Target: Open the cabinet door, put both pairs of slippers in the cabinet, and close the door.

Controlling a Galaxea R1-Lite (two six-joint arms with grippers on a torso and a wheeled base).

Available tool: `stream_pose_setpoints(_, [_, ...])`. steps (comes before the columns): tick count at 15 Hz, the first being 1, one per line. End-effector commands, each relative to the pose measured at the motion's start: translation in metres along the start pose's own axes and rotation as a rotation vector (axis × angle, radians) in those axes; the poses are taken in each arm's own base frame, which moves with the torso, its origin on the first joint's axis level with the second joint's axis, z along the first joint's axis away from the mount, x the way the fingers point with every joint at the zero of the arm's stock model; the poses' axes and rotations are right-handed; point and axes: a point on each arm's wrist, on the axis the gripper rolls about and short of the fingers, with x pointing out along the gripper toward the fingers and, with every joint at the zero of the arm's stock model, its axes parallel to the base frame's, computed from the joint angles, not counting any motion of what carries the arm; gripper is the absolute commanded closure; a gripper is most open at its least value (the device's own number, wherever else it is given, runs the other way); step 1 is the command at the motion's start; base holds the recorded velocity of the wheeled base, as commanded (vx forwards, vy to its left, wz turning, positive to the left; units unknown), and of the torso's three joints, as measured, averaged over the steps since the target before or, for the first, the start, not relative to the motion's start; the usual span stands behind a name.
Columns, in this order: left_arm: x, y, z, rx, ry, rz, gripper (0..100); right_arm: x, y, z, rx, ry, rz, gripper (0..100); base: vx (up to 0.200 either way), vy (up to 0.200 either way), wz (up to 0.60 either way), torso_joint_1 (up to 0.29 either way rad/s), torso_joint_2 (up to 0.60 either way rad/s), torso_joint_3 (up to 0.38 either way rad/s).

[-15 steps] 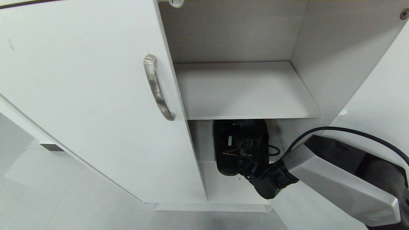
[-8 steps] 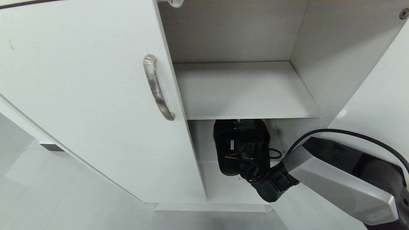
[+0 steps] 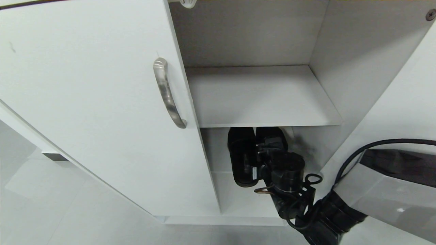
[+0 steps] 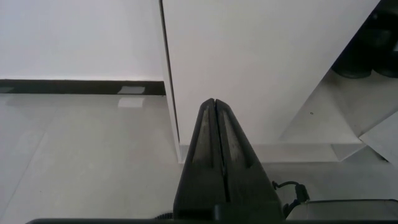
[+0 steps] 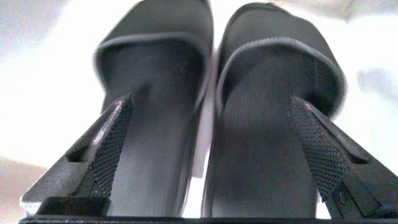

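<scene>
Right claw (image 5: 211,106) is spread wide, one ribbed finger (image 5: 112,143) on each side of the pair of black slippers (image 3: 242,160). Whether the pads touch the sides, I cannot tell. The pair sits side by side, toes pointing to the far wall, on the bottom board (image 3: 238,200) of the cabinet (image 3: 357,51). From the head view the right arm comes in low from the near right, and its black cable (image 3: 313,178) loops just beside the wrist. Right above, the shelf (image 3: 262,95) juts out, its front edge hiding the slippers' toes. Tight quarters: the left door (image 3: 85,85) is shut just to the left of the pair, with its curved metal handle (image 3: 167,92) near the opening, and the right door (image 3: 405,102) stands swung open, close by the arm on the right. Left claw (image 4: 214,109) has its fingers pressed together and hangs outside the cabinet, over the pale floor (image 4: 74,137), in front of the shut door.
</scene>
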Motion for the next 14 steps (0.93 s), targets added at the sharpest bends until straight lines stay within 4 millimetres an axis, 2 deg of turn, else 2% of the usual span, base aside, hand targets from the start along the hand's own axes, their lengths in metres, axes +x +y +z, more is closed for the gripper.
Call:
stream_pose_setpoints(1, [0.0,0.0,0.0,-0.001,0.0,-0.001,100,-0.041,-0.009,0.026,0.023,-0.017,0.074,0,0.0,0.0,0.0,0.0,0.0,0.0])
stream_pose_setpoints(3, [0.0,0.0,0.0,-0.003,0.0,-0.001,100,-0.059,-0.016,0.031,0.031,-0.004,0.137,0,-0.2,0.0,0.0,0.0,0.0,0.005])
stream_pose_setpoints(8, [0.0,0.0,0.0,-0.003,0.0,-0.003,100,-0.076,-0.025,0.024,0.022,0.032,0.15,0,-0.2,0.0,0.0,0.002,0.0,0.005])
stream_pose_setpoints(14, [0.0,0.0,0.0,-0.001,0.0,-0.004,100,-0.091,-0.015,0.024,0.018,0.033,0.211,0,0.0,0.0,0.0,0.0,0.0,0.0])
